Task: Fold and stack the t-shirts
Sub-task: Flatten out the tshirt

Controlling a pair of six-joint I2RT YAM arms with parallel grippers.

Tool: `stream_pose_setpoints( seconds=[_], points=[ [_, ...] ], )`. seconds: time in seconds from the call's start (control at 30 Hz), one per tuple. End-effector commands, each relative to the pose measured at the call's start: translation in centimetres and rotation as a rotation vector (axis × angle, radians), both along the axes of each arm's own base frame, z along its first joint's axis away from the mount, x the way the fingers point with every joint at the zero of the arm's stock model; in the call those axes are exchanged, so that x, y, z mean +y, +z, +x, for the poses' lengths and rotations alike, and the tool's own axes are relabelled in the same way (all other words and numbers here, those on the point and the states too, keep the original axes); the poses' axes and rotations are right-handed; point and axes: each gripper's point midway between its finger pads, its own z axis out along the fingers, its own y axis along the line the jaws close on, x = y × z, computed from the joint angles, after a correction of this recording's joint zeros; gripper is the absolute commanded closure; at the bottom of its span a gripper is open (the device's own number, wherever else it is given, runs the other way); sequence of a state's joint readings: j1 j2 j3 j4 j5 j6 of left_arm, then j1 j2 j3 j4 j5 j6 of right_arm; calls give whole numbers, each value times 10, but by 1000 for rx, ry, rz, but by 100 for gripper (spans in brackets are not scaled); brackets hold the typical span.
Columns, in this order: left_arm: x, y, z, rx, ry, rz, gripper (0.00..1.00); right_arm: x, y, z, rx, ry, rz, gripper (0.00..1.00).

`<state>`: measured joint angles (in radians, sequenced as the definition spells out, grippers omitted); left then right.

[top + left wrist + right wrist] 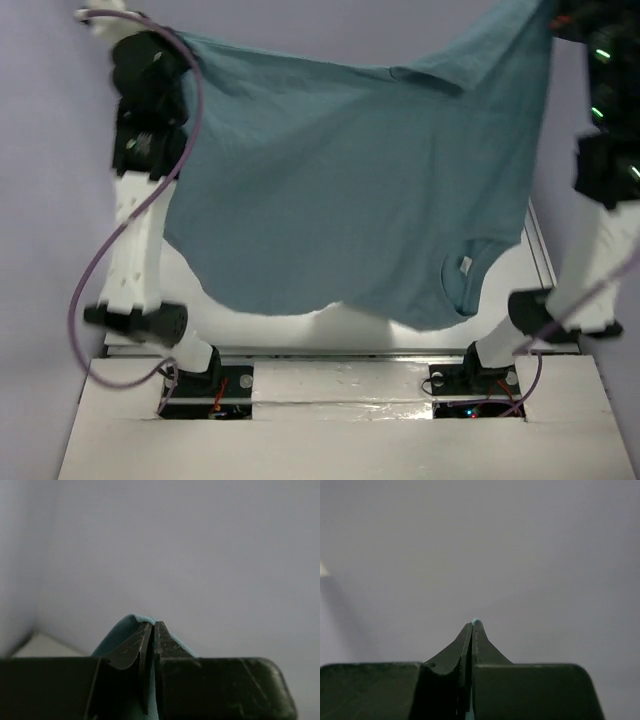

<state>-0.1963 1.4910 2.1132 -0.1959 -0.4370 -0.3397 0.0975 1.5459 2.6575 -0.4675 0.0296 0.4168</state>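
Observing the teal t-shirt (350, 200) hanging spread in the air above the white table (340, 330), hem uppermost, collar low at the right side. Noting a small white neck label (465, 265) inside the collar, print too small for reading. Finding the left gripper (151, 630) pinching a fold of the cloth, and the right gripper (471, 627) pinching a sliver at its tips.
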Motion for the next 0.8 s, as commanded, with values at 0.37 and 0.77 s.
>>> stream_pose_setpoints(
  seconds=[0.37, 0.77],
  points=[
    [-21, -28, 98, 39, -217, -148, 100, -31, -93, 188, 220, -98, 11, 100],
    [4, 71, 19, -254, -288, -92, 100, -31, -39, 93, 97, -120, -32, 100]
  ],
)
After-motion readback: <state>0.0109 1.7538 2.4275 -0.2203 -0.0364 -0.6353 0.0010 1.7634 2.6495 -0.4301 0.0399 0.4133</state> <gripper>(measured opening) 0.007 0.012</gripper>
